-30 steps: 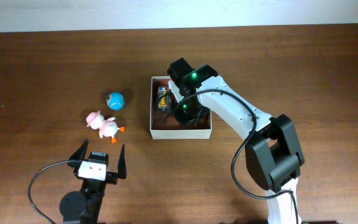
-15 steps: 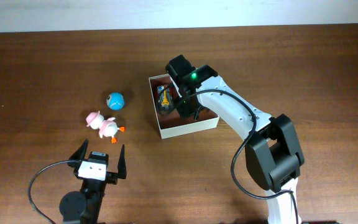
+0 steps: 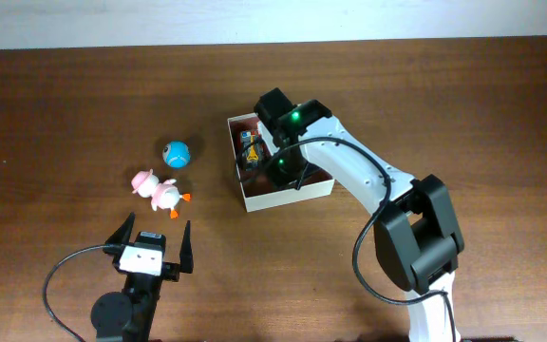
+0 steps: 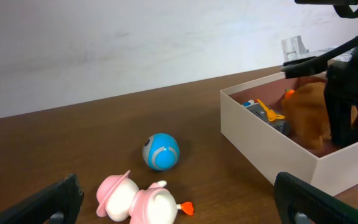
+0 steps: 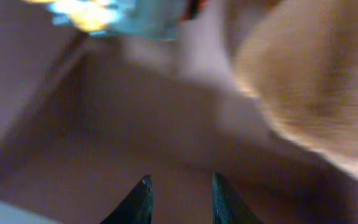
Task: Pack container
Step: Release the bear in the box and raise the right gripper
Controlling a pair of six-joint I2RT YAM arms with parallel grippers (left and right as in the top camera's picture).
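On the table (image 3: pixel 65 95), container (image 3: pixel 285 198) surrounds right gripper (image 5: pixel 180 179).

Surface under inspection: a table (image 3: pixel 65 95) of dark brown wood grain, its far edge meeting a pale wall (image 3: pixel 254 19).

Three items rest directly on it.

1. The container (image 3: pixel 288 197), a shallow square box with white walls, sits right of centre. It is turned askew to the table's edges.
2. A blue ball (image 3: pixel 177 152) with a pale ringed mark rests left of the container, apart from it.
3. A pink hatted figure (image 3: pixel 143 180) lies nearer the front edge, close to the ball but not touching it.
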